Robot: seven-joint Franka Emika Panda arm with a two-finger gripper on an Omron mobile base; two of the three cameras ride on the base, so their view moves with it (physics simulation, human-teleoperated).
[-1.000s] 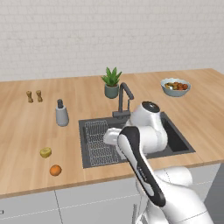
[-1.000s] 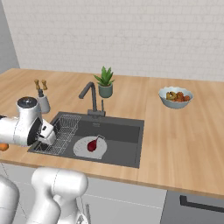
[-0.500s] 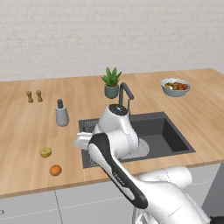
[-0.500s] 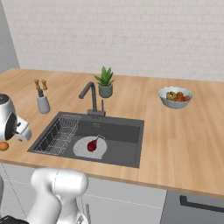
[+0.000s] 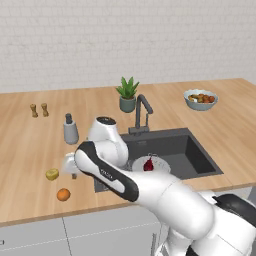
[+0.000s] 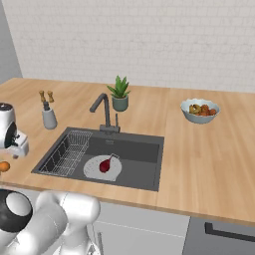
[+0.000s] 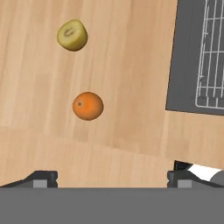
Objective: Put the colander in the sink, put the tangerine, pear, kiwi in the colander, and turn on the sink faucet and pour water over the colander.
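Observation:
The pale colander [image 5: 159, 164] [image 6: 94, 169] lies in the dark sink [image 5: 192, 150] [image 6: 139, 149] with a dark red pear [image 5: 148, 164] [image 6: 105, 164] inside it. On the counter left of the sink rest the yellow-green kiwi [image 5: 52, 174] [image 7: 72, 35] and the orange tangerine [image 5: 63, 194] [image 6: 3, 166] [image 7: 88, 106]. My gripper [image 5: 70, 166] [image 6: 19, 148] [image 7: 111, 179] hovers open above the counter near both fruits, with nothing between its fingers. In the hand view the tangerine is nearly centred. The dark faucet [image 5: 141, 112] [image 6: 103, 110] stands behind the basin; no water runs.
A wire rack [image 6: 69, 152] [image 7: 212, 61] lines the sink's left side. A grey bottle [image 5: 70, 130] [image 6: 48, 117], two small shakers [image 5: 39, 110] and a potted plant [image 5: 127, 95] stand behind. A bluish fruit bowl [image 5: 201, 99] [image 6: 200, 109] sits far right.
My arm has swung left, from over the sink to above the counter beside the kiwi and tangerine. The gripper has stayed open. Nothing else moved.

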